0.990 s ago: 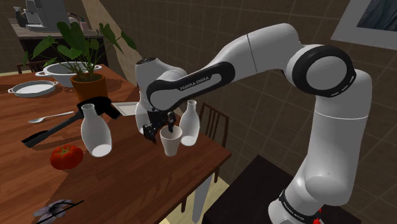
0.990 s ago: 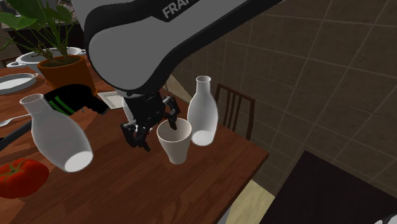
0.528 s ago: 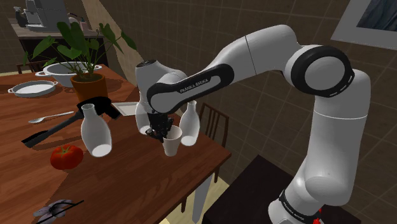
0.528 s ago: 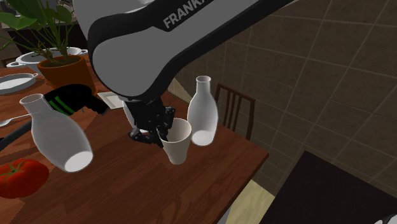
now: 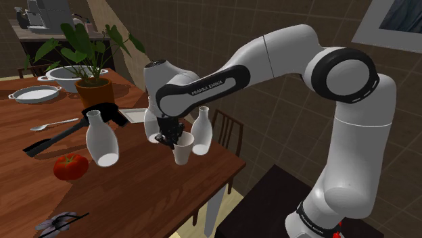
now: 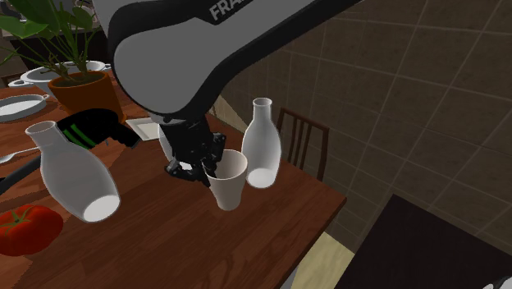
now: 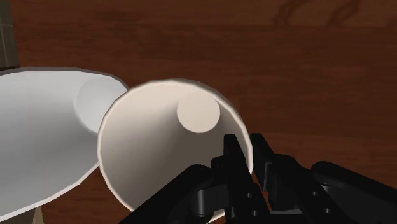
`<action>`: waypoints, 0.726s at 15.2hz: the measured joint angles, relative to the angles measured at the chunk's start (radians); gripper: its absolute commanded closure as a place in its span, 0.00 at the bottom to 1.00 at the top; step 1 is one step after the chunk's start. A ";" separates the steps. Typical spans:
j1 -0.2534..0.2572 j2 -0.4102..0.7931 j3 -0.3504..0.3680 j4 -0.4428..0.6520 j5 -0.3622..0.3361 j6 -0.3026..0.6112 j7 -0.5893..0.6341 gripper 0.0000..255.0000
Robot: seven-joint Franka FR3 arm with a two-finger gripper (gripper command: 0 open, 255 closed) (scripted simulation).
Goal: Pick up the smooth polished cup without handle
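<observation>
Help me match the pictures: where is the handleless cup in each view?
Shoulder view: cup mid-picture, under the arm's wrist.
Second exterior view: cup just left of centre.
Wrist view: cup's mouth, rim clasped by the tool.
Shared landmark: the white bottle beside it.

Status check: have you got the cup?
Tool shut on cup rim, one finger inside. Cup upright; lift off table unclear. White bottle close beside it.

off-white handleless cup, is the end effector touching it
Touching. The wrist view shows the black end effector shut on the rim of the off-white handleless cup, with one finger inside the wall and one outside it.
</observation>
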 measured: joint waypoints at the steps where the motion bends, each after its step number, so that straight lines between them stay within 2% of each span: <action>1: -0.001 -0.005 0.001 0.006 0.003 -0.011 -0.003 1.00; 11: -0.003 -0.047 0.008 0.081 0.026 -0.123 -0.024 1.00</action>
